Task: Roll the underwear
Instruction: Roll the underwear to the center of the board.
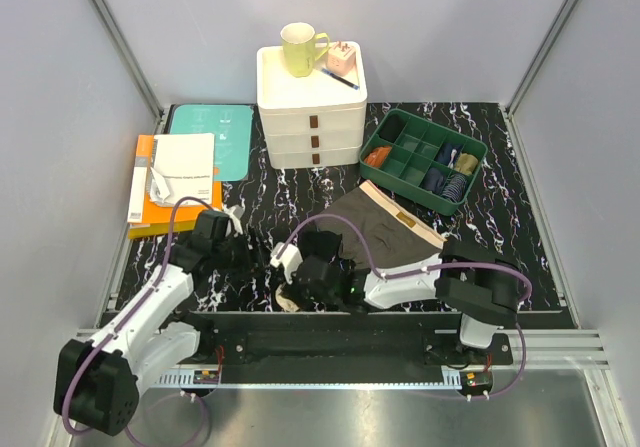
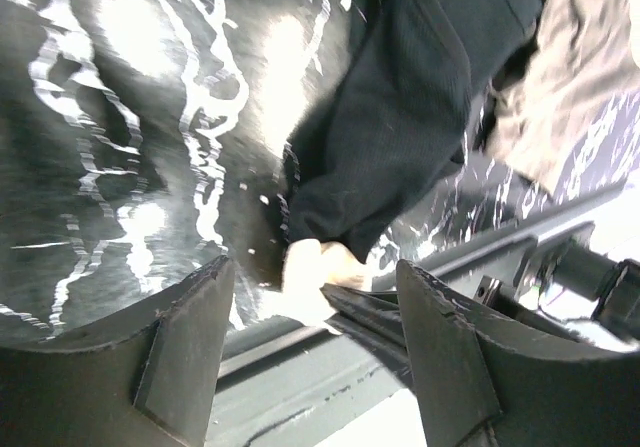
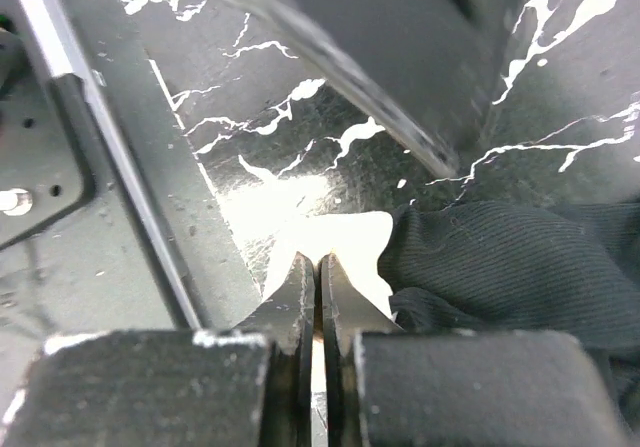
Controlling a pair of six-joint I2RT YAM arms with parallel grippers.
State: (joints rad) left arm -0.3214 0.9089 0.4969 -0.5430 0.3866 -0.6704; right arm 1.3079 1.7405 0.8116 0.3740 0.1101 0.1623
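Observation:
The black underwear point(image 1: 322, 250) lies bunched at the table's near edge, mostly under my right arm. Its cloth shows in the left wrist view point(image 2: 400, 117) and the right wrist view point(image 3: 500, 267). My right gripper point(image 1: 287, 285) point(image 3: 318, 259) is shut on its beige waistband point(image 3: 345, 242), low over the table by the front rail. My left gripper point(image 1: 245, 247) point(image 2: 315, 265) is open and empty, just left of that waistband end point(image 2: 312, 272), jaws wide apart. The olive-brown underwear point(image 1: 390, 229) lies spread flat behind the right arm, waistband to the right, and shows in the left wrist view point(image 2: 580, 67).
A white drawer unit point(image 1: 312, 117) with a mug point(image 1: 300, 49) stands at the back. A green divided tray point(image 1: 393, 172) with sock bundles is at the back right. Books and papers point(image 1: 175, 182) lie at the left. The metal front rail point(image 3: 130, 167) runs along the near edge.

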